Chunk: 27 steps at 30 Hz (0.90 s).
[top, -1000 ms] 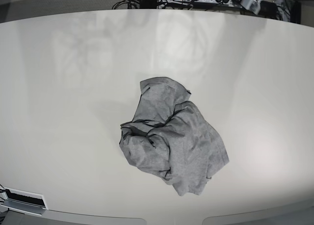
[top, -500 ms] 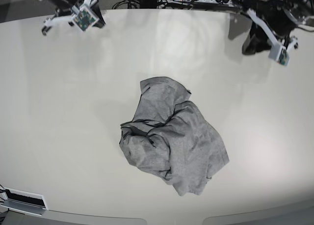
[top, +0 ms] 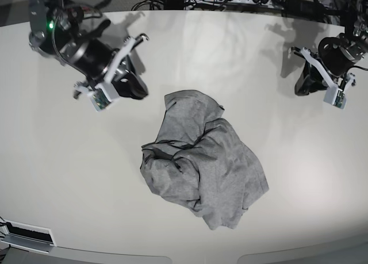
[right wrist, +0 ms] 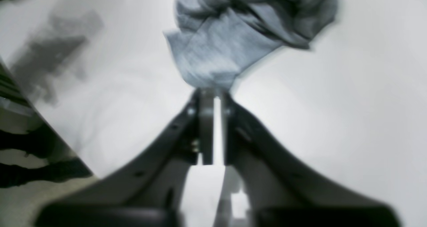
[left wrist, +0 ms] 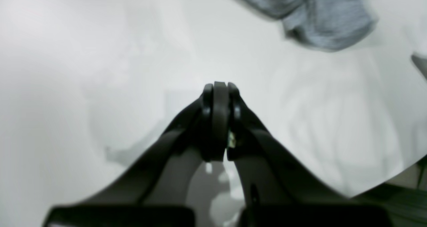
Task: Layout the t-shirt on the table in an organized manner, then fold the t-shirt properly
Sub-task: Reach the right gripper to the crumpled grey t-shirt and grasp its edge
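We found the task almost at its beginning. The t-shirt lay in a crumpled heap near the middle of the table, with folds over folds, so that we could not make out sleeves, collar or any lettering. Nothing of the laying out was done, and so nothing of the folding either.

Our right gripper hovered above the table near the upper edge of the heap; in its wrist view the jaws stood a narrow slit apart, with the table showing through the gap, and they held nothing. The cloth appeared just past the tips, but we could not tell if it was touched. Our left gripper was well apart from the shirt, above the bare table, with its jaws pressed together and empty.

In our judgement, all the work was left: to take hold of the cloth, to pull it open and flat with the sleeves out, and only then to fold it. The first grasp was not yet made
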Tool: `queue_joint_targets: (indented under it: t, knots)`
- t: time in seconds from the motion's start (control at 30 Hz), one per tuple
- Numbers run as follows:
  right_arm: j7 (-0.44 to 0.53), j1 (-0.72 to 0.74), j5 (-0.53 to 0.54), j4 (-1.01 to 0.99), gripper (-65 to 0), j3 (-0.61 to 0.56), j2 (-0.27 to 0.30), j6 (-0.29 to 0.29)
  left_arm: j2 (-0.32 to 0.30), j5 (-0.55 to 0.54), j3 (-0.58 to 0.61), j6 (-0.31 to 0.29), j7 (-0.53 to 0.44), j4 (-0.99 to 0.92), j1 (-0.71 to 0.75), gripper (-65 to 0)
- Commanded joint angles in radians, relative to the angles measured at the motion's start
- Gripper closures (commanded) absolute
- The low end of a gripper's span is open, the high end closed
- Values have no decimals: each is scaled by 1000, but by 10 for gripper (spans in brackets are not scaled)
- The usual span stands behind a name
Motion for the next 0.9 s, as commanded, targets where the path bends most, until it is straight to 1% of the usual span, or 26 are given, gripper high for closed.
queue_joint_targets:
  t: [0.0,0.1,0.17,0.2,0.3,0.33,0.37,0.4,0.5,0.53,0.57,0.6,0.67,0.73,0.77,0.8,0.83,0.87]
  knots:
    - [29,33,19,-14,-130,-6,-14,15,-20,-18,9,-24,-29,-16,-26,0]
    - [28,110,17,-114,-194,-45,-57,39,-46,-18,71,-97,-32,-103,-91,0]
    - [26,163,-7,-177,-236,-81,-79,36,-63,-18,115,-118,-51,-141,-137,0]
    - [25,188,-34,-211,-265,-100,-89,19,-68,-17,135,-117,-56,-154,-159,0]
    - [26,259,-111,-319,-349,-144,-111,-81,-76,-13,174,-117,-56,-179,-222,0]
    - [26,283,-111,-359,-363,-153,-115,-100,-76,-10,177,-114,-56,-183,-243,0]
    - [26,306,-110,-397,-364,-158,-121,-112,-76,-11,178,-114,-56,-185,-260,0]
    - [26,326,-111,-432,-364,-159,-127,-121,-77,-11,178,-114,-55,-185,-275,-13]
    - [26,377,-111,-518,-364,-159,-145,-120,-83,-11,177,-114,-55,-185,-301,-212]
    - [26,390,-111,-544,-364,-159,-151,-121,-85,-14,178,-114,-54,-185,-306,-268]
    - [26,401,-110,-570,-364,-159,-156,-120,-85,-19,178,-113,-48,-185,-309,-311]
    - [26,412,-106,-595,-364,-159,-162,-117,-84,-19,178,-114,-47,-185,-313,-332]
    - [26,432,-103,-650,-364,-159,-183,-93,-84,-19,178,-114,-48,-185,-314,-334]
    - [26,451,-106,-709,-357,-159,-208,-70,-84,-19,178,-114,-48,-185,-315,-334]
    - [26,460,-111,-733,-336,-159,-220,-67,-84,-18,178,-113,-48,-185,-315,-334]
    - [26,467,-121,-751,-291,-159,-233,-71,-85,-18,178,-114,-48,-185,-315,-334]
    - [24,473,-145,-757,-220,-159,-238,-72,-88,-18,178,-114,-48,-185,-314,-334]
    - [11,479,-169,-757,-125,-159,-239,-62,-92,-18,178,-114,-47,-185,-314,-334]
